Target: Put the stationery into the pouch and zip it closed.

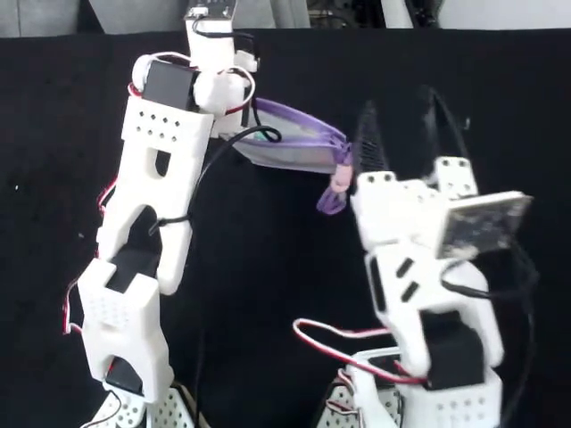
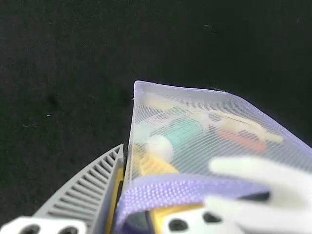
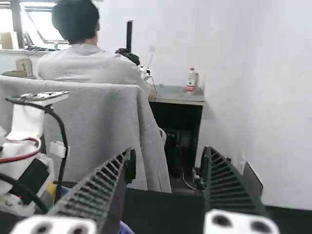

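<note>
A purple-edged translucent pouch [image 1: 290, 143] hangs from my left gripper [image 1: 239, 111] at the back middle of the black table [image 1: 268, 267]. In the left wrist view my left gripper [image 2: 165, 195] is shut on the pouch's purple zip edge [image 2: 195, 187], and several pieces of stationery [image 2: 183, 131] show through the mesh. A pink zip pull [image 1: 339, 183] with a purple ribbon dangles at the pouch's far end, right beside one finger of my right gripper [image 1: 401, 107]. My right gripper [image 3: 165, 190] is open and holds nothing.
The left arm [image 1: 147, 205] stands tall over the table's left half, with the right arm's body [image 1: 428, 294] at the front right. Red and black cables [image 1: 339, 332] loop near the arm bases. A grey cloth-draped chair back [image 3: 97, 126] stands beyond the table's far edge.
</note>
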